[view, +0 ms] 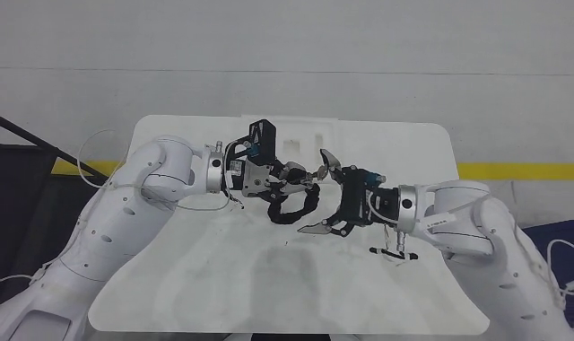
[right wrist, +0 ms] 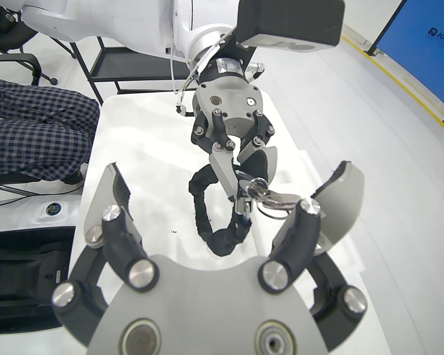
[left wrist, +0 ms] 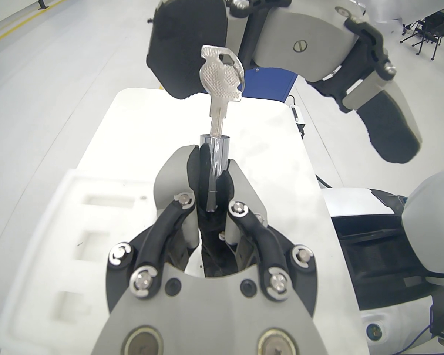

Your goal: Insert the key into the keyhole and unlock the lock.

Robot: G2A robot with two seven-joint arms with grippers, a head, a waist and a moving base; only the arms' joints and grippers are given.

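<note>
From above, the left gripper (view: 298, 176) is clamped on the lock (view: 296, 217) over the table (view: 206, 278), and the right gripper (view: 319, 192) stands wide open at the lock's end, fingers either side of the key (view: 317, 172). The left wrist view shows the key's blade seated in the lock's barrel, its head in front of one right-gripper finger; whether they touch cannot be told. In the right wrist view the spread jaws flank the key's head.

A lab hall: pale floor (left wrist: 77, 57) with yellow line (view: 516, 170), blue partition panels (right wrist: 421, 31), chairs (left wrist: 433, 29).
</note>
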